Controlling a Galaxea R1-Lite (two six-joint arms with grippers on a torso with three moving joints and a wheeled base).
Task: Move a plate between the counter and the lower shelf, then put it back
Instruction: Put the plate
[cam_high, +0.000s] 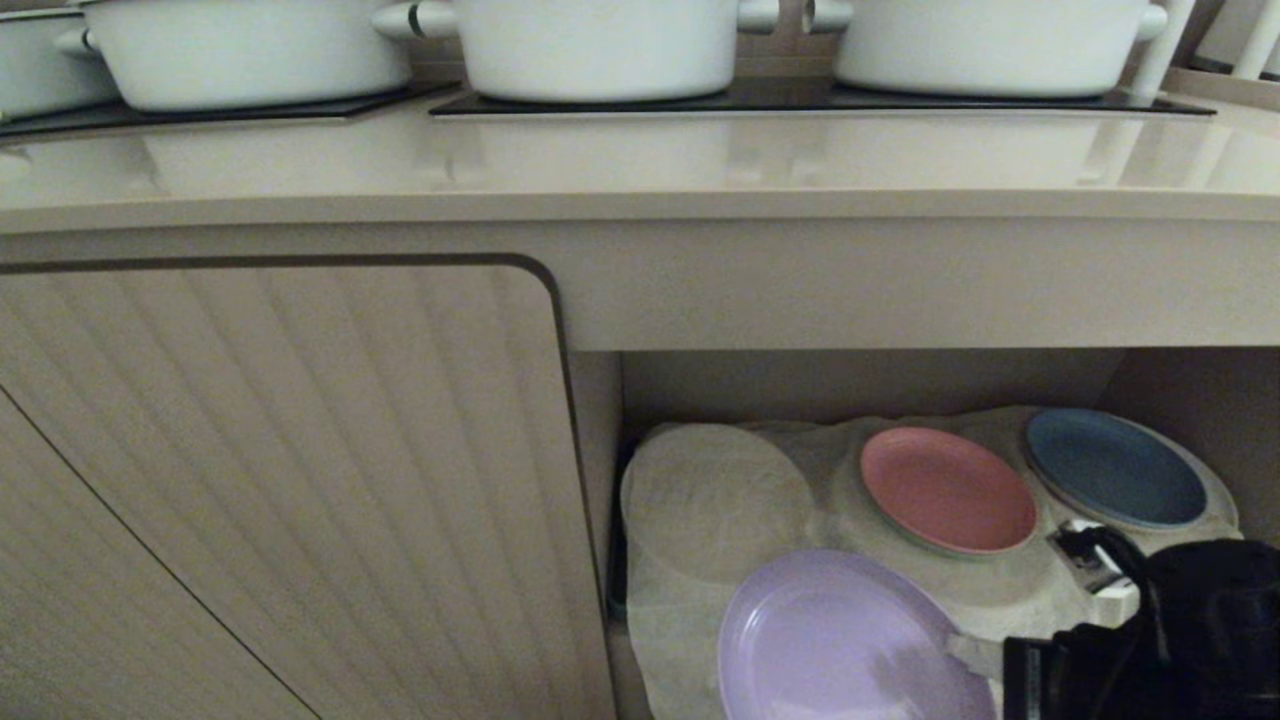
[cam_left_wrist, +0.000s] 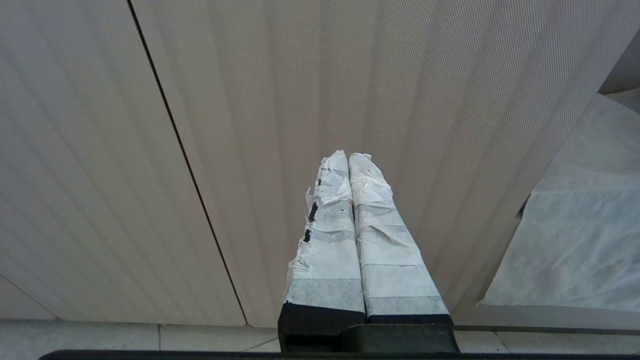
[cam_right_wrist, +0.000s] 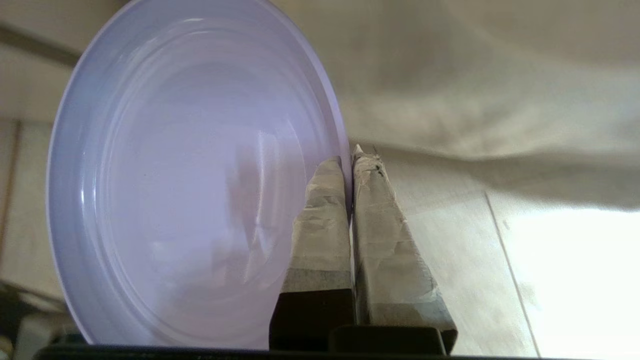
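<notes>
The lavender plate (cam_high: 830, 640) hangs at the front of the lower shelf (cam_high: 900, 385), over the near edge of the crinkled white sheet (cam_high: 720, 500). My right gripper (cam_high: 965, 650) reaches in from the lower right and is shut on the plate's right rim. In the right wrist view the taped fingers (cam_right_wrist: 320, 200) pinch the rim of the plate (cam_right_wrist: 190, 175), with the gripper (cam_right_wrist: 350, 160) closed tight. The beige counter (cam_high: 640, 160) runs above. My left gripper (cam_left_wrist: 348, 157) is shut on nothing and faces a ribbed cabinet door.
A salmon-pink plate (cam_high: 948, 490) and a dark blue plate (cam_high: 1115, 468) lie on the sheet further back in the niche. White pots (cam_high: 600, 45) stand on black hob panels on the counter. The ribbed cabinet door (cam_high: 280, 480) is left of the niche.
</notes>
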